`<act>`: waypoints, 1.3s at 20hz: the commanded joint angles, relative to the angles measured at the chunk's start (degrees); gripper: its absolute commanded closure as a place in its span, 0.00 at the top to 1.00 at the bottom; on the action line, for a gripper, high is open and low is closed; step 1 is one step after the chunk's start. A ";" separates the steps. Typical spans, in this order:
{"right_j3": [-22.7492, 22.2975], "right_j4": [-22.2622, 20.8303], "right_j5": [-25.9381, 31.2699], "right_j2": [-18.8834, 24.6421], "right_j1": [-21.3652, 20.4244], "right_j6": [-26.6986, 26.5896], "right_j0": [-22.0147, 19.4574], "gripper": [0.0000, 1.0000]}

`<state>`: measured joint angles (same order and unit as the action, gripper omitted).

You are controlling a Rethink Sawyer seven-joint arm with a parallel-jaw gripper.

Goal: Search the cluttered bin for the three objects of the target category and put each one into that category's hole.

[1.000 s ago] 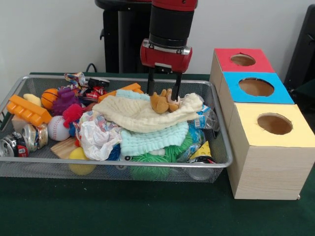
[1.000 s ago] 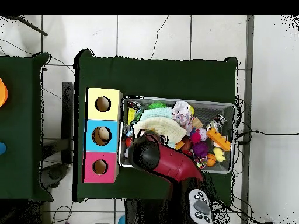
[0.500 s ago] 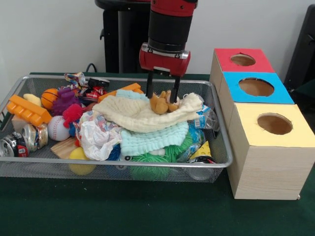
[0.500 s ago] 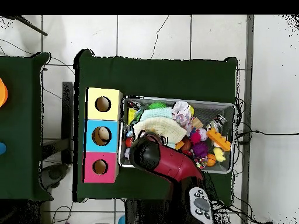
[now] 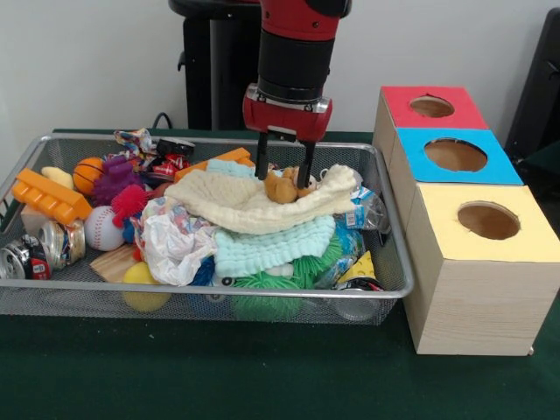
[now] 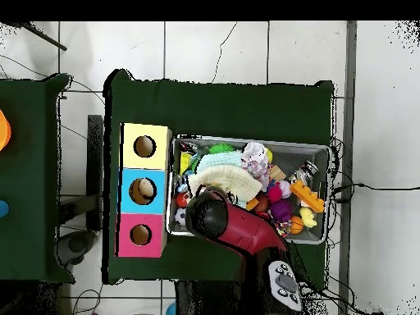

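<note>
A small brown plush toy [image 5: 282, 186] sits between the fingers of my gripper [image 5: 283, 181], which is open around it just above a cream knitted cloth [image 5: 245, 203] piled in the wire bin [image 5: 389, 289]. In the overhead view the red arm [image 6: 238, 230] hides the gripper and the toy. Right of the bin in the front view stands a row of boxes, each with a round hole: red [image 5: 431, 107], blue [image 5: 455, 155] and yellow [image 5: 488, 220]. Seen from overhead, the boxes [image 6: 143, 191] lie left of the bin [image 6: 321, 148].
The bin is crowded: a mint cloth [image 5: 271, 248], crumpled white paper [image 5: 175, 245], a baseball [image 5: 102, 228], an orange block [image 5: 50, 195], a small basketball [image 5: 87, 173], a purple spiky toy [image 5: 114, 178], cans [image 5: 26, 258] and a green spiky ball [image 5: 267, 297].
The gripper has shifted a little to the left with the brown plush toy between its fingers. The toy stayed in about the same place on the cream cloth.
</note>
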<state>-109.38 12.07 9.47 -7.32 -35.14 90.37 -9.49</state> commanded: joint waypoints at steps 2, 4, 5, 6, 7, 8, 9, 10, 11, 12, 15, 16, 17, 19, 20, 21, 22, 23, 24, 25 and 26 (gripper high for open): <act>-0.46 0.53 -4.25 4.16 2.26 12.27 -0.69 1.00; -0.58 0.47 -4.34 4.21 2.13 12.26 -0.70 0.00; -0.55 0.49 -4.22 4.14 2.08 12.24 -0.61 0.00; -0.51 0.51 -4.10 4.07 2.03 12.23 -0.52 0.00; -0.48 0.52 -3.98 4.00 1.99 12.21 -0.42 0.00; -0.10 0.54 -3.11 3.45 2.01 11.96 0.12 0.00; -0.17 0.71 -2.89 3.43 1.80 12.09 0.13 0.00; -0.25 0.88 -2.67 3.41 1.59 12.23 0.13 0.00; -0.27 0.89 -2.51 3.34 1.47 12.22 0.23 0.00; -0.31 0.89 -2.40 3.32 1.37 12.19 0.22 0.00; -0.42 0.89 -2.10 3.33 1.09 12.11 0.17 0.00; -0.43 0.87 -1.97 3.25 1.02 12.06 0.21 0.00; -0.40 0.85 -1.82 3.28 0.94 11.97 0.13 0.00; -0.36 0.90 -1.06 2.99 0.47 11.84 0.30 0.00; -0.45 0.98 -0.23 2.83 -0.12 11.75 0.38 0.00; -0.52 0.97 0.59 2.62 -0.77 11.59 0.53 0.00; -0.61 1.04 1.58 2.34 -1.53 11.51 0.77 0.00; -0.68 1.12 2.73 1.98 -2.35 11.46 1.08 0.00; -0.70 1.15 3.86 1.61 -3.10 11.36 1.40 0.00; -0.78 1.17 4.71 1.35 -3.76 11.32 1.61 0.00; -0.80 1.18 5.50 1.07 -4.30 11.26 1.82 0.00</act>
<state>-109.39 12.06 9.40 -7.62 -36.73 90.37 -8.54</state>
